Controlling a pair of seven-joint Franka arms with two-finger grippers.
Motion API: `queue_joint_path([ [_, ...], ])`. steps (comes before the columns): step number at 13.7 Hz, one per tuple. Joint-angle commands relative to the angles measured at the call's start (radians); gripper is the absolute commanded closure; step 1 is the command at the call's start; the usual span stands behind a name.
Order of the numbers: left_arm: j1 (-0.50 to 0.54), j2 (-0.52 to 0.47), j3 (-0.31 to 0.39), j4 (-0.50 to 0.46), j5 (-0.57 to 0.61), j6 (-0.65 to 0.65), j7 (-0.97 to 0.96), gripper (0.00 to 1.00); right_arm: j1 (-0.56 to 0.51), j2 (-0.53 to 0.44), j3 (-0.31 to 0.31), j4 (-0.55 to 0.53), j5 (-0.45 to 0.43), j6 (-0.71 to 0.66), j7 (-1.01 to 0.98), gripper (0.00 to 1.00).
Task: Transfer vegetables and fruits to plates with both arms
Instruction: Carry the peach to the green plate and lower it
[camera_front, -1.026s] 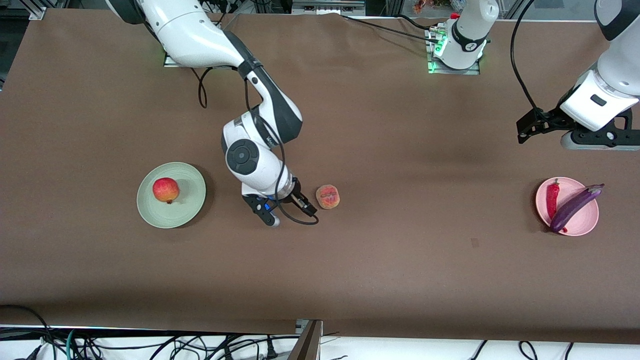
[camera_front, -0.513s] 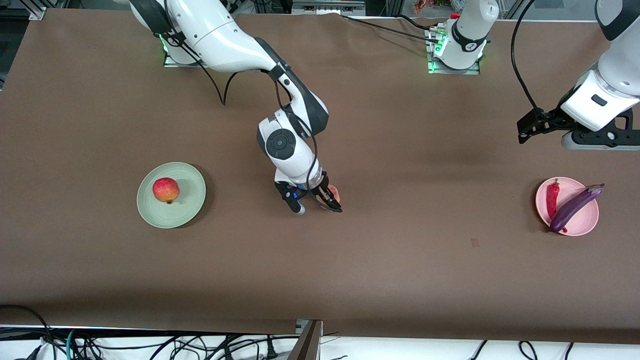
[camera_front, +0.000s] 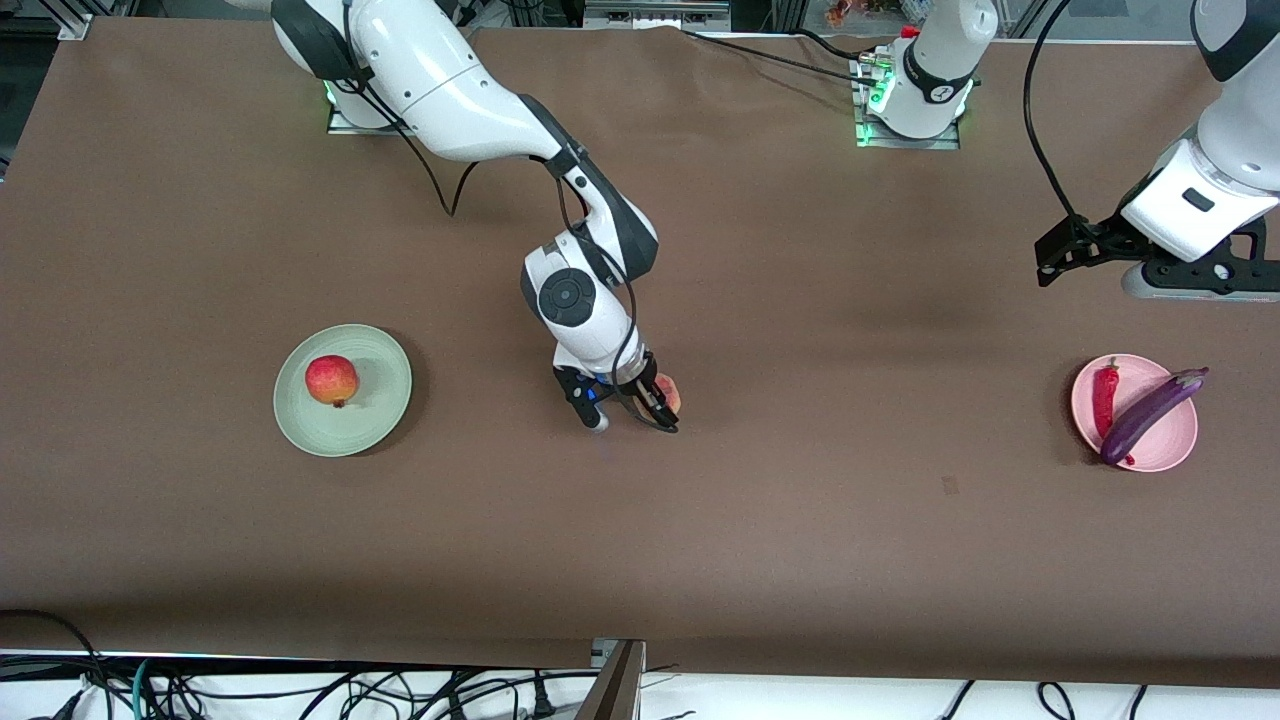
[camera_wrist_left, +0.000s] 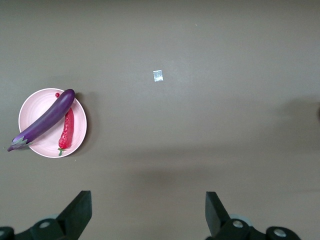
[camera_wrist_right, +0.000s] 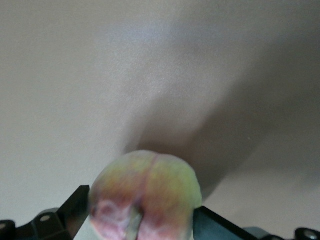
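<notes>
The pale yellow-pink peach (camera_front: 670, 393) lies on the brown table mid-way along it and fills the right wrist view (camera_wrist_right: 145, 195). My right gripper (camera_front: 632, 415) is down around it, a finger on each side, not yet shut on it (camera_wrist_right: 142, 220). The red-orange fruit (camera_front: 331, 380) lies on the pale green plate (camera_front: 385, 395) toward the right arm's end. The purple eggplant (camera_front: 1150, 410) and the red chili (camera_front: 1104, 392) lie on the pink plate (camera_front: 1170, 450), which also shows in the left wrist view (camera_wrist_left: 45, 145). My left gripper (camera_front: 1200, 278) waits open and empty in the air over the table near the pink plate (camera_wrist_left: 149, 215).
A small pale tag (camera_wrist_left: 158, 75) lies on the brown table cover (camera_front: 850, 520). The two arm bases stand along the edge farthest from the front camera. Cables hang along the table's nearest edge.
My right arm has swung from beside the peach toward the left arm's end and come down over it; the fingers now bracket the peach. The left arm has not moved.
</notes>
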Motion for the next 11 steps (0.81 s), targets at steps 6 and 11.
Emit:
queue_joint_path([
  [6, 0.000, -0.016, 0.002, -0.001, -0.017, -0.011, 0.031, 0.00, 0.007, -0.018, -0.010, 0.009, -0.046, -0.037, -0.005, 1.00],
  [11, -0.011, -0.017, -0.008, 0.002, -0.017, -0.014, 0.028, 0.00, -0.131, -0.162, -0.004, 0.010, -0.028, -0.369, -0.239, 1.00],
])
